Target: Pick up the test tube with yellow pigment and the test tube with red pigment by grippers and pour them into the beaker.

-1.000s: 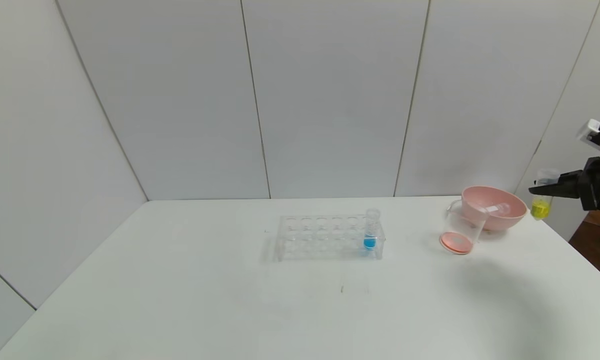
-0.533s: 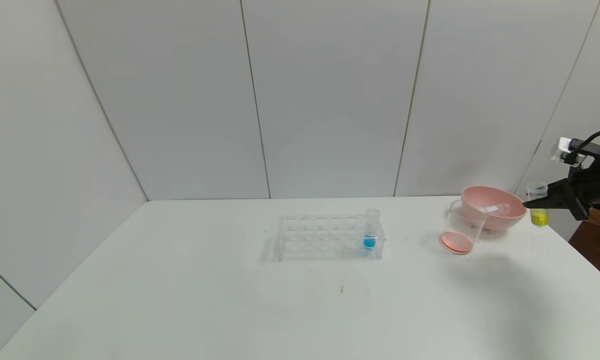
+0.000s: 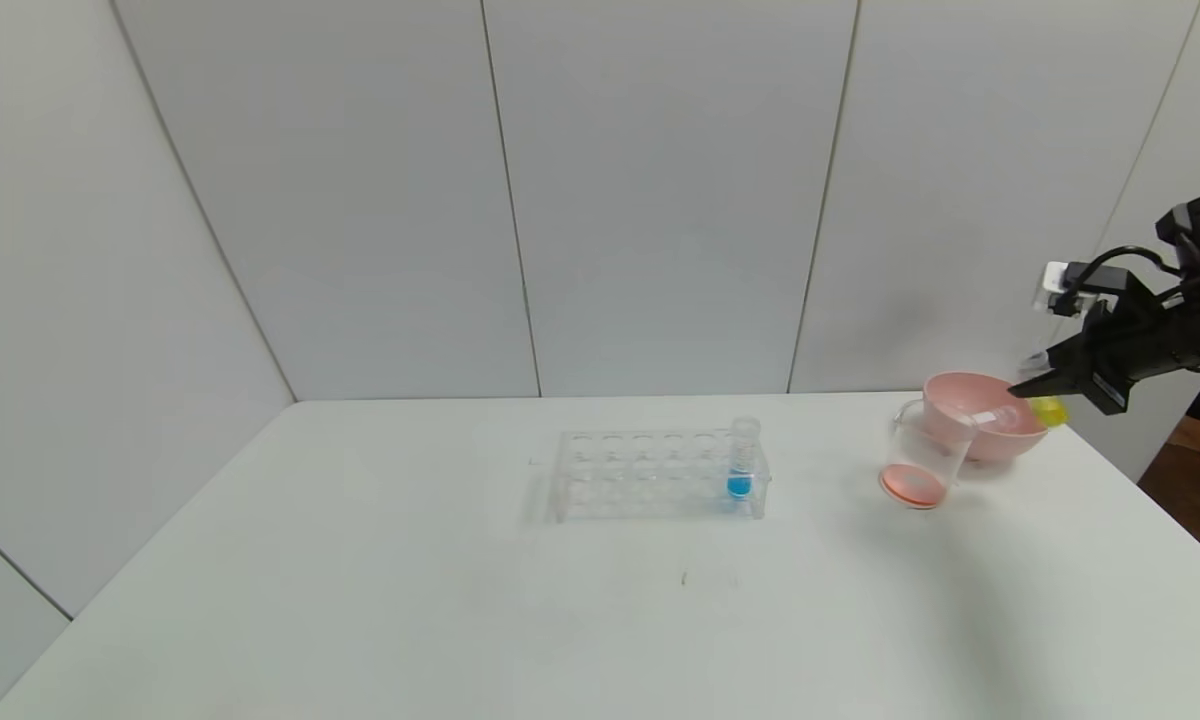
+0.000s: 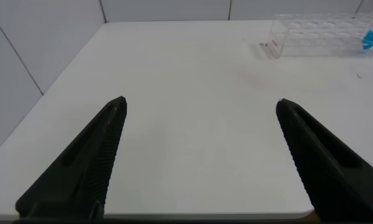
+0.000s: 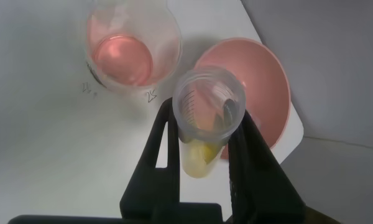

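The right tool, clamped on the small clear yellow-tipped test tube, has swung it in over the pink bowl, tilting toward the clear beaker holding red-orange liquid; pouring looks imminent. The left tool hangs wide above the white tabletop.

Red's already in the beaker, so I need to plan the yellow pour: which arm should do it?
Right. The right gripper is shut on the yellow test tube, tilted above the pink bowl beside the beaker. The left gripper hangs open, far from it.
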{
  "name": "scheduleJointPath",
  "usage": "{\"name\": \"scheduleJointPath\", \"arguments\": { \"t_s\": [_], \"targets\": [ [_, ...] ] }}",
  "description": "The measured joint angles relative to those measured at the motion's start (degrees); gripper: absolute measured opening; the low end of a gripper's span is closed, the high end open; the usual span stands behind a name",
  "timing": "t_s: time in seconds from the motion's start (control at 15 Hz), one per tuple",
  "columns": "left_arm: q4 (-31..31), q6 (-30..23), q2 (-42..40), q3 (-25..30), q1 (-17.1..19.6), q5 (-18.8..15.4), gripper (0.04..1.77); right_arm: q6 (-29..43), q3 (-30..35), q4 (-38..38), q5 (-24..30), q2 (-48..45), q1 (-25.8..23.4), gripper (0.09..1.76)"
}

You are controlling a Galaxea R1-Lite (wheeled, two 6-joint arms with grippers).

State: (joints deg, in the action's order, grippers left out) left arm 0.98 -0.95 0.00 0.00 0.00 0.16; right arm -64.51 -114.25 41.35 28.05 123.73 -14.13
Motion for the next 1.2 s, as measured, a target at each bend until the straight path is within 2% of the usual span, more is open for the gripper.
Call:
{"name": "scheduleJointPath", "arguments": {
  "t_s": [0.4, 1.2],
  "targets": [
    [0.0, 0.0, 0.0, 0.0, 0.0, 0.0, 1.72, 0.6, -0.3, -2.0, -3.5, 1.0, 3.7, 0.51],
    [0.0, 0.0, 0.0, 0.0, 0.0, 0.0, 1.72, 0.0, -0.2, -3.1, -3.6, 1.3, 3.7, 0.51]
  ]
}}
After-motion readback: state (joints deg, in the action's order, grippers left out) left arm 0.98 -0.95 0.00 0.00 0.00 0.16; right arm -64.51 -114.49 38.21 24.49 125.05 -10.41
